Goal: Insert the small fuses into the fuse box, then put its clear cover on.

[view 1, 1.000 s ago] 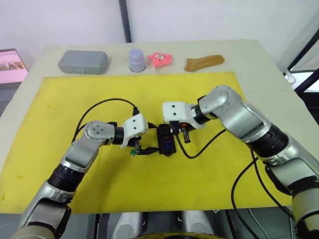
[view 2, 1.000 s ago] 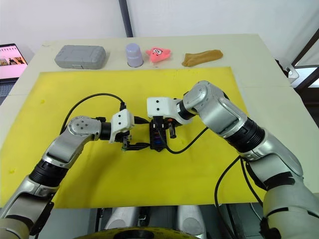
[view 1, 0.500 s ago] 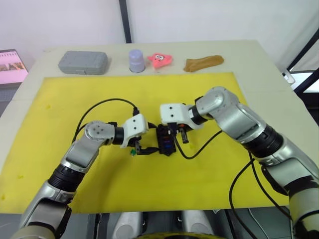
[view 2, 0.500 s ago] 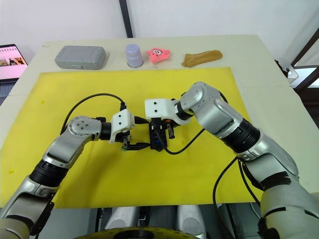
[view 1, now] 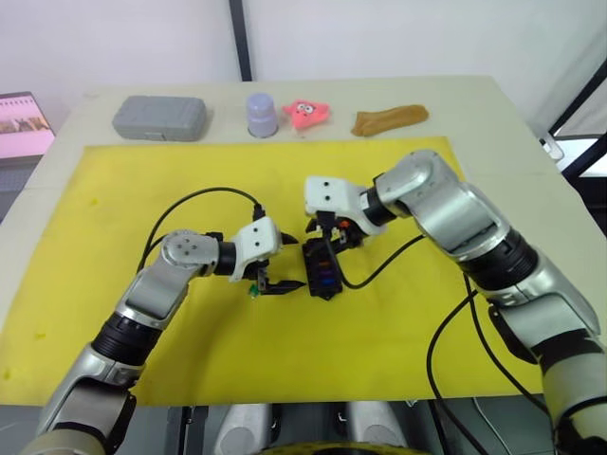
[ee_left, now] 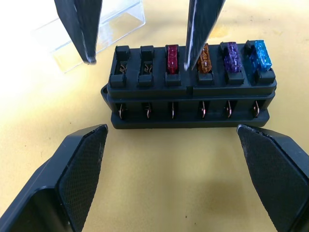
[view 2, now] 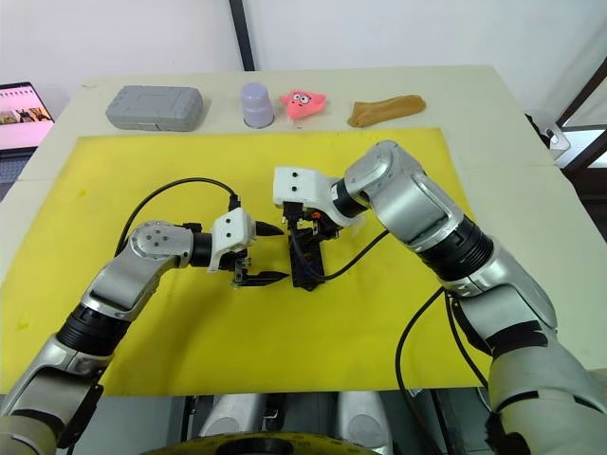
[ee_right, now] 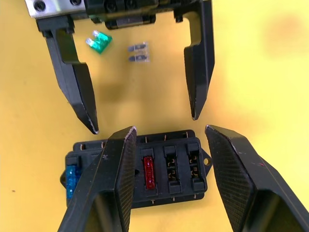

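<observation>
Fuse box [ee_left: 190, 87] holding four fuses, two slots empty; both grippers [ee_right: 140, 111] [ee_right: 169, 145] gaping, unladen. Next: closing right gripper at fuse box.

Head eyes look down; both wrist cameras closely share the fuse box [ee_left: 190, 87].

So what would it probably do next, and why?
Probably close the right gripper, open and empty, and bring it back onto the fuse box. The fuse box holds four fuses and shows two empty slots; the clear cover lies beside it.
</observation>
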Tool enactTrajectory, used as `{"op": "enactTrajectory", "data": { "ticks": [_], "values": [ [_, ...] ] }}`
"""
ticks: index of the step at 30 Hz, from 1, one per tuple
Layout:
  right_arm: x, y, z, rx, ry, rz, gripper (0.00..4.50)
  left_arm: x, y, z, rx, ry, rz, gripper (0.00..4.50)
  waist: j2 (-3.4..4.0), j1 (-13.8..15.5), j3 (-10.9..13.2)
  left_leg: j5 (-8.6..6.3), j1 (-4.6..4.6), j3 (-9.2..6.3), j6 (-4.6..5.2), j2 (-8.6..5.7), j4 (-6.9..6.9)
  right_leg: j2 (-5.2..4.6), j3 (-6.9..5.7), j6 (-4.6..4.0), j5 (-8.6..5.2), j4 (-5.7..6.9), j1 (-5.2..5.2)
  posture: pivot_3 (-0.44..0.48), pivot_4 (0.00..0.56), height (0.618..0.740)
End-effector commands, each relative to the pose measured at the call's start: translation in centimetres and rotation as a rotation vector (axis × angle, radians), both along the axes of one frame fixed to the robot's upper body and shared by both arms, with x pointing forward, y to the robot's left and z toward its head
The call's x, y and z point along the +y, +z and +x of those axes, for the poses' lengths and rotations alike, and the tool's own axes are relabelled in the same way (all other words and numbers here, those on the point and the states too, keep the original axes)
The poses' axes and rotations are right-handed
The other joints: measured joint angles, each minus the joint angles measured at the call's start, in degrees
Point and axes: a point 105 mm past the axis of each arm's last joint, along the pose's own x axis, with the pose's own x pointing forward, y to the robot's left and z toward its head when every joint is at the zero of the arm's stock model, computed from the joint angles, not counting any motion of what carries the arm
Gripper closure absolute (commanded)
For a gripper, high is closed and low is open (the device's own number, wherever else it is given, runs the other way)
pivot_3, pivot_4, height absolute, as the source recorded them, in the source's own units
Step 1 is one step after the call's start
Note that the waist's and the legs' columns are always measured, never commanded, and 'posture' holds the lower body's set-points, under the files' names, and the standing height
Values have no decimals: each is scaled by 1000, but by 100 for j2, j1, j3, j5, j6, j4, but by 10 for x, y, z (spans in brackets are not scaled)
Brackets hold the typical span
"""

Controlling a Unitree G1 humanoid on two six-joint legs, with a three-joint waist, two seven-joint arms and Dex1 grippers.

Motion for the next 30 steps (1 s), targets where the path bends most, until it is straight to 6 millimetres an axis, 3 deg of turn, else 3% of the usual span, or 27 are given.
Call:
{"op": "enactTrajectory", "data": {
  "ticks": [1, 4, 5, 13, 23, 27, 30],
  "values": [
    [-3, 15, -2, -23, 12, 58, 2908, 0, 10, 3, -47, 1, -12, 0, 0, -1, 0, 0, 0, 0, 1, 0, 0, 0, 0, 0, 0, 0, 0, 0, 150, 731],
    [-8, 8, -5, -6, 17, 83, 4376, 0, 10, 3, -49, -1, -9, 0, 0, 2, 0, -4, 0, 0, 7, 0, 0, 0, 0, 0, 0, 0, 0, 0, 150, 731],
    [-11, 5, -5, 1, 15, 93, 4454, 0, 10, 3, -50, -2, -8, 0, 0, 4, 0, -4, 0, 0, 7, 0, 0, 0, 0, 0, 0, 0, 0, 0, 150, 731],
    [-21, -13, -7, 53, -6, 114, 4454, 2, 9, 3, -49, -5, 2, 0, 0, -7, 0, -4, 0, 0, 8, 1, 0, 1, 0, 0, 0, 0, 0, 0, 150, 731],
    [-35, -45, -2, 45, -40, 13, 4454, 3, 11, 4, -50, -3, 8, 0, -2, 3, -1, -4, 3, 0, 7, 0, 1, 0, 0, 0, 0, 0, 5, 0, 150, 731],
    [-36, -46, 0, 31, -44, -3, 4454, 5, 11, 3, -48, 0, 10, 0, -2, 4, -1, -5, 5, 0, 9, 0, 2, 0, 0, 0, 0, 0, 8, 0, 150, 731],
    [-33, -35, -2, 18, -31, 18, 4454, 7, 15, 3, -42, 2, -1, 0, -2, 5, -1, -4, 6, 0, 8, 0, 2, 0, 0, 0, 0, 0, 9, 0, 150, 731]
  ]
}}
